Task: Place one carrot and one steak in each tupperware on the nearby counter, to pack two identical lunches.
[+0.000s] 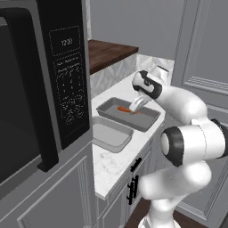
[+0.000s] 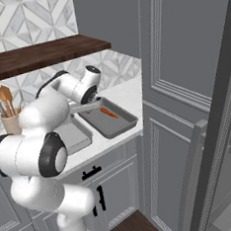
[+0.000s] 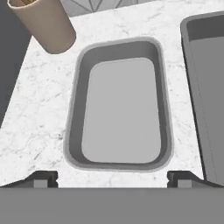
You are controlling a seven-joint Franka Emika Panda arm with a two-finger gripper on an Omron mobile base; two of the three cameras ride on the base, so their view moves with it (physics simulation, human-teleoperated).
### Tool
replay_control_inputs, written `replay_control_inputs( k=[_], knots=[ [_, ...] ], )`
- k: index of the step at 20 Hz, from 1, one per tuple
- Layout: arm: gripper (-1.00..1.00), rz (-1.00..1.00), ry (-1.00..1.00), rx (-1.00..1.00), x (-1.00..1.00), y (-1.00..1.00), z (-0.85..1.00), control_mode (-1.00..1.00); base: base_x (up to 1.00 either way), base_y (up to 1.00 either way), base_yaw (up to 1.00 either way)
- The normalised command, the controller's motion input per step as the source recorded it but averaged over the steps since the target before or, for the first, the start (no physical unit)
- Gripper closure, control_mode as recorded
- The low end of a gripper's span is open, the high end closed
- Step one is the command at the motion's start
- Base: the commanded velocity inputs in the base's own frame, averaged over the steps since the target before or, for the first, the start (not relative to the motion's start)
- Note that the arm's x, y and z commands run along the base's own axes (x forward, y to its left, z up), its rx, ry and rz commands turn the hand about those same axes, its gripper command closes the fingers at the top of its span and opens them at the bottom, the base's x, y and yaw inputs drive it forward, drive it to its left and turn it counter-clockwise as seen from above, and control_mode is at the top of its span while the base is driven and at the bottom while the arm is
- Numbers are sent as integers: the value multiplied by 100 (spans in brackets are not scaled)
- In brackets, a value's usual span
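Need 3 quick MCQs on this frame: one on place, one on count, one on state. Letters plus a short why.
1. Where does the carrot lie?
A. On the dark wooden top
B. In the tupperware farther from the microwave
C. In the utensil holder

2. How many tupperware containers stand on the counter?
A. One
B. Two
C. Three

3. How does the claw stand?
A. Open, holding nothing
B. Shut on a carrot
C. Shut on a steak

Answers:
1. B: the orange stick rests inside the far tupperware in both base views.
2. B: the far one and the near tupperware by the microwave sit side by side.
3. A: in the hand view its tips stand far apart over the near tupperware, with nothing between them.
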Motion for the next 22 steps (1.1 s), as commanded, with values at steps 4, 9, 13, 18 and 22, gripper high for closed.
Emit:
replay_control_inputs(
  k=[4, 9, 13, 18, 22],
  knots=[
    [-100, -8, 16, 7, -100, 0, 76, -100, 0, 0, 0],
    [-100, -12, 25, 0, -100, 0, 54, -100, 0, 0, 0],
    [-100, -8, 24, 0, -100, 0, 47, -100, 0, 0, 0],
    [-100, 0, 6, -4, -100, 0, 40, -100, 0, 0, 0],
    [-100, 0, 2, -24, -91, 0, 25, -100, 0, 0, 0]
  ],
)
